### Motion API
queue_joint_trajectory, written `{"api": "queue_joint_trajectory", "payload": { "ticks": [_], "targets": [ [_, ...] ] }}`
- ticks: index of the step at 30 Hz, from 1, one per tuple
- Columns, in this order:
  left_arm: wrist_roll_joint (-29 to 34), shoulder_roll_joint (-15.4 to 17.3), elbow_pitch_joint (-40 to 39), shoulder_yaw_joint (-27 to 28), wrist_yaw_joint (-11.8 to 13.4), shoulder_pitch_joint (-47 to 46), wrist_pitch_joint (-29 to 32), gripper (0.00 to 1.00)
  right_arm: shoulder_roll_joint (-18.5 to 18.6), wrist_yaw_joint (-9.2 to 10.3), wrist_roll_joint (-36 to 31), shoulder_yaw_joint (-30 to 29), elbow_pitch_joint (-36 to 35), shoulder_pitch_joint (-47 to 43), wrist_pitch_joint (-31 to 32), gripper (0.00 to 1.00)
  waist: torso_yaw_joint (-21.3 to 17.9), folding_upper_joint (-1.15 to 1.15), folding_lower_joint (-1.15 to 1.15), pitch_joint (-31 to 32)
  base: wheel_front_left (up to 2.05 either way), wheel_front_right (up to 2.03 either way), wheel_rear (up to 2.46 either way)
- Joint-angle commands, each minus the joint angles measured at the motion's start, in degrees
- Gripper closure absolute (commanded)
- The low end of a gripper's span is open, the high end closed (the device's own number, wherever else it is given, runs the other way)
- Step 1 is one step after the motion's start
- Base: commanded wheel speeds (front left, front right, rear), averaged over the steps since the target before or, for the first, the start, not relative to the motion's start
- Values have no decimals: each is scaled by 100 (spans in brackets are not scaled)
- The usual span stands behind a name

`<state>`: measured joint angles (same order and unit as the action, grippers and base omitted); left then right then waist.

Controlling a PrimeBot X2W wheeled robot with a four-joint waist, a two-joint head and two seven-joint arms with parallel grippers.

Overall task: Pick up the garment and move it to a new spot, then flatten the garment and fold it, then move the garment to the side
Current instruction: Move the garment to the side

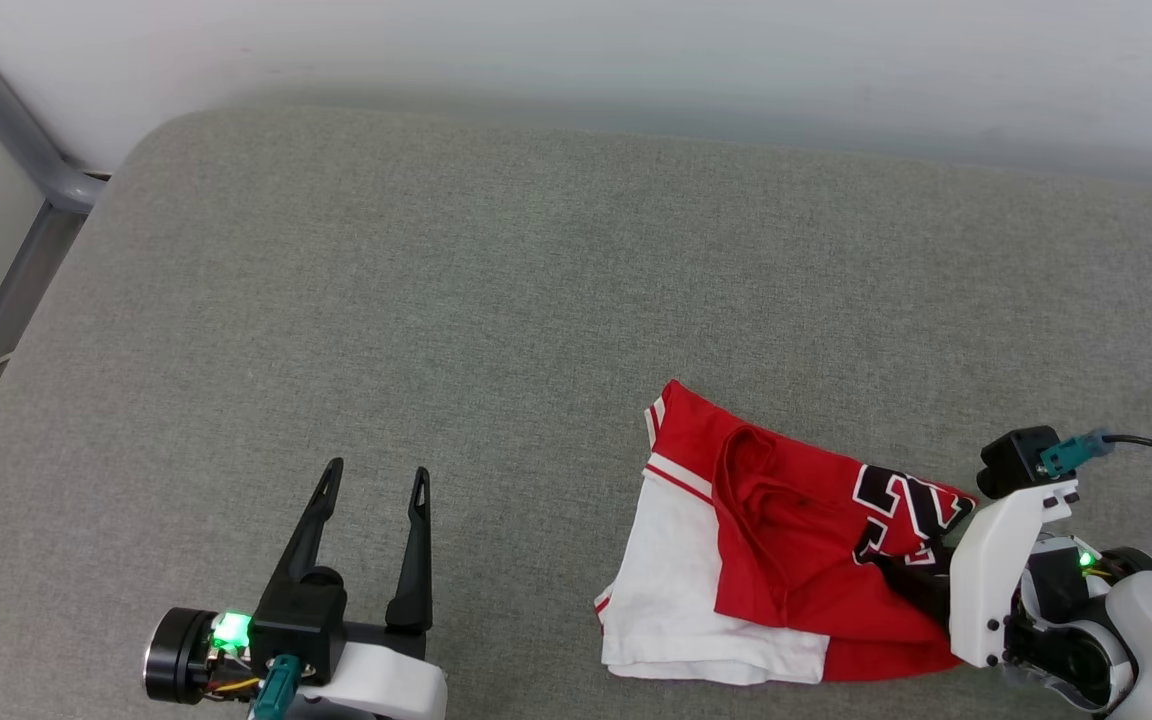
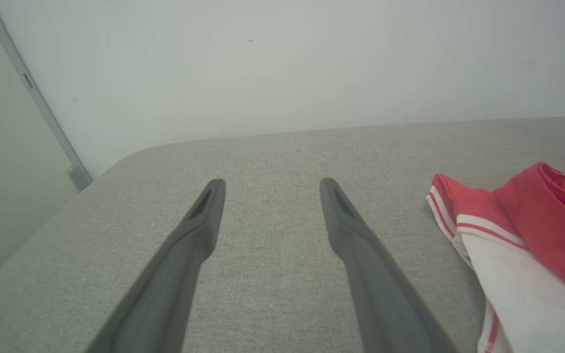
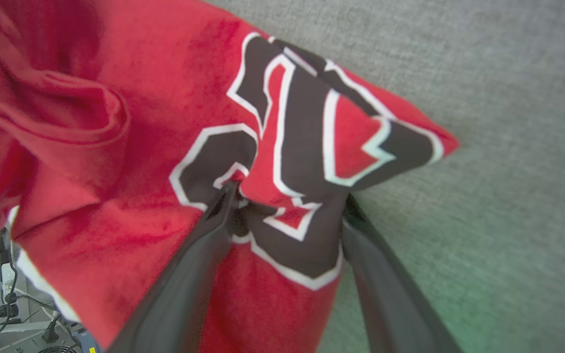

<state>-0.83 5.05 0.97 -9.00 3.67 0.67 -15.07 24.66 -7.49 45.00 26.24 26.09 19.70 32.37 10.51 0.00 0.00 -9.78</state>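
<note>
The folded red and white shirt lies on the right side of the grey padded surface. The right claw is spread wide, its fingers straddling a bunched bit of the shirt's black-printed edge, not clamped. The left claw hovers wide open and empty, well left of the shirt.

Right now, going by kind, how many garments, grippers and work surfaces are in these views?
Red jersey T-shirt: 1
Grippers: 2 (left gripper, right gripper)
Grey fabric surface: 1
Total: 4
</note>
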Motion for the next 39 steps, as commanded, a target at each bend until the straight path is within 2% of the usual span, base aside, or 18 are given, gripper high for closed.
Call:
{"api": "queue_joint_trajectory", "payload": {
  "ticks": [1, 12, 17, 23, 31, 39],
  "targets": [
    [-9, -5, 5, -11, -8, -87, -13, 0, -224, 1, 73, 274, 182, -172, -35, 100, -2, 0, 0, -2, 0, 0, 0],
    [-21, -20, 20, 65, 36, 105, -13, 0, 403, 3, -32, 367, -451, 349, -1172, 100, -234, 0, 0, 250, 0, 0, 0],
    [-48, 1, -32, 138, 50, 189, -13, 0, 751, 3, -245, 472, -931, 508, -1344, 100, -578, 0, 0, 354, 0, 0, 0],
    [-31, 8, -144, 220, 79, 216, -12, 0, 1096, 3, -362, 383, -1404, 641, -1273, 100, -1179, 0, 0, 331, 0, 0, 0],
    [28, 116, -440, 363, 118, 101, -12, 0, 1362, 3, -337, -72, -1568, 817, -1172, 100, -1976, 0, 0, -39, 0, 0, 0],
    [168, 295, -646, 280, 37, -344, -12, 0, 1714, 3, -488, -846, -1221, 993, -1298, 100, -2117, 0, 0, -724, 0, 0, 0]
  ]
}}
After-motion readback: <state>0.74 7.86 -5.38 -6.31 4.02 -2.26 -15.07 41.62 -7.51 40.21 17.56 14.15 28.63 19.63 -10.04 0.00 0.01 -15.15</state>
